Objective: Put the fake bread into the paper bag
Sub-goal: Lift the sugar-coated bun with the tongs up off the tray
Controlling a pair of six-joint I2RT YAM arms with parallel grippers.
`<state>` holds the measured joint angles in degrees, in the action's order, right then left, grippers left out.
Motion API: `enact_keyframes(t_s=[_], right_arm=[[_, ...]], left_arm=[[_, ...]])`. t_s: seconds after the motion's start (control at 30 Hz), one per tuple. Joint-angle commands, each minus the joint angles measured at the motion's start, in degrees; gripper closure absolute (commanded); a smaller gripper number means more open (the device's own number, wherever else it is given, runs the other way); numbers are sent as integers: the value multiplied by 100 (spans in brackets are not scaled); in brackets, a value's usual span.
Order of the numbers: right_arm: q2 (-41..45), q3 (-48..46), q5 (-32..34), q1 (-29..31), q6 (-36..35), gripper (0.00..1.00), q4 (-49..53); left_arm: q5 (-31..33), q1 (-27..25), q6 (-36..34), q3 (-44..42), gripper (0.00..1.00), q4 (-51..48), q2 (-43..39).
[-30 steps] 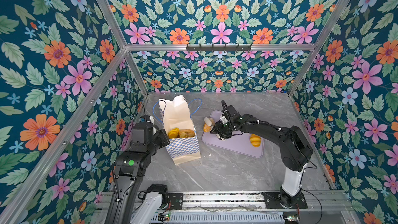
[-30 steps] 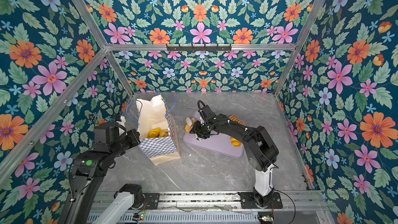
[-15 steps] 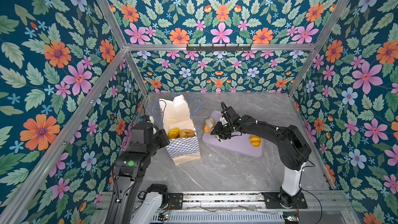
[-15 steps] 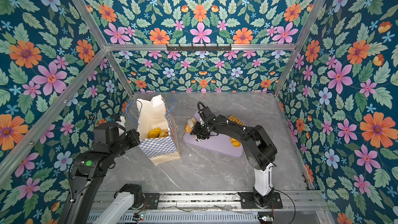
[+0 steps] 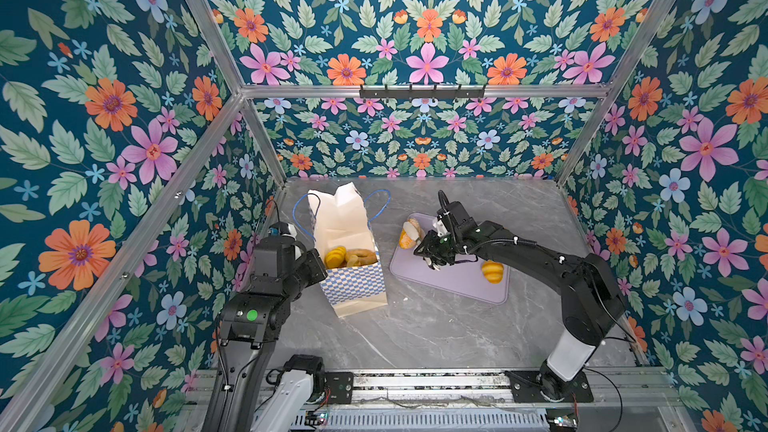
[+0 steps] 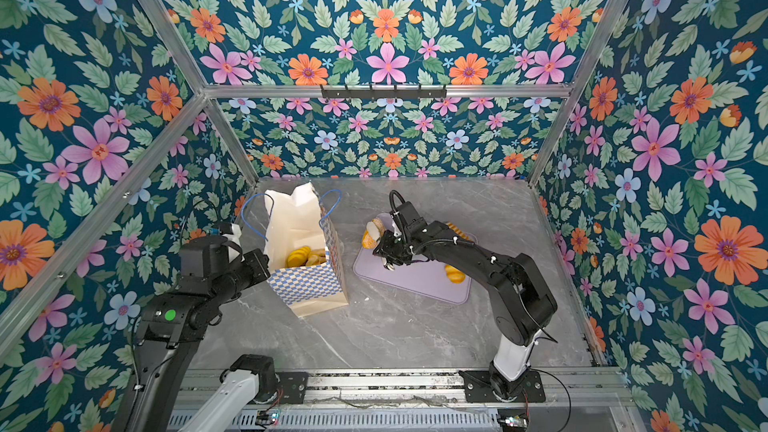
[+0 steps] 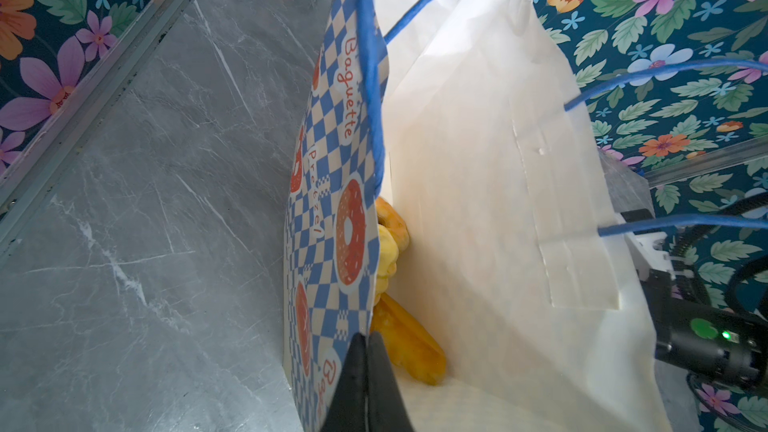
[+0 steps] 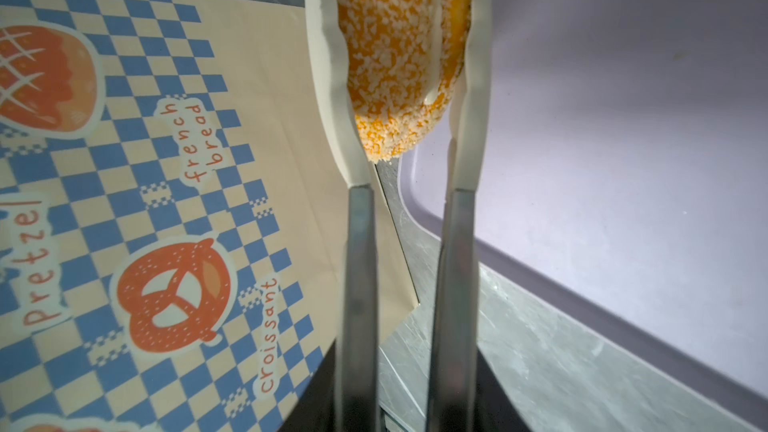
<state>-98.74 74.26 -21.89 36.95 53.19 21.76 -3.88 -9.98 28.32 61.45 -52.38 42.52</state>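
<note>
Right wrist view: the right gripper (image 8: pixel 397 2) has its two white pads (image 8: pixel 328 76) pressed against opposite sides of the crumb-coated bun (image 8: pixel 390 89). The bun stands on edge between them, out along the pads, and the gap between the metal shanks behind it is bare. On one side of the held bun is the checkered wall of the paper bag (image 8: pixel 145 201), on the other the lilac tray (image 8: pixel 623 118). In both top views the bun (image 5: pixel 406 238) (image 6: pixel 368 238) sits at the tray's corner nearest the bag, near the bag but apart from it; whether it is clear of the tray surface I cannot tell. A ridged loaf (image 5: pixel 492 272) lies on the tray toward its opposite end, well apart from the right fingers. The left gripper (image 7: pixel 366 342) has its black fingers together, pinching the rim of the bag's checkered wall. The bag stands upright, mouth open, on the grey marble table (image 5: pixel 415 334). Inside it lie a yellow ridged bread (image 5: pixel 336 256) and a bagel ring (image 5: pixel 361 256).
</note>
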Motion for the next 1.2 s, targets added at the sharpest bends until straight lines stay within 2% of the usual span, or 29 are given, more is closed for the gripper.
enact_keyframes(t_s=[0.0, 0.93, 1.17], right_arm=[[202, 8, 216, -6, -182, 64, 171], [2300, 330, 2138, -21, -1404, 63, 2271], [2540, 441, 2305, -19, -1591, 63, 2564]], left_arm=[[44, 1, -2, 73, 94, -8, 2], [76, 0, 42, 237, 94, -56, -7], [80, 1, 54, 259, 94, -66, 1]])
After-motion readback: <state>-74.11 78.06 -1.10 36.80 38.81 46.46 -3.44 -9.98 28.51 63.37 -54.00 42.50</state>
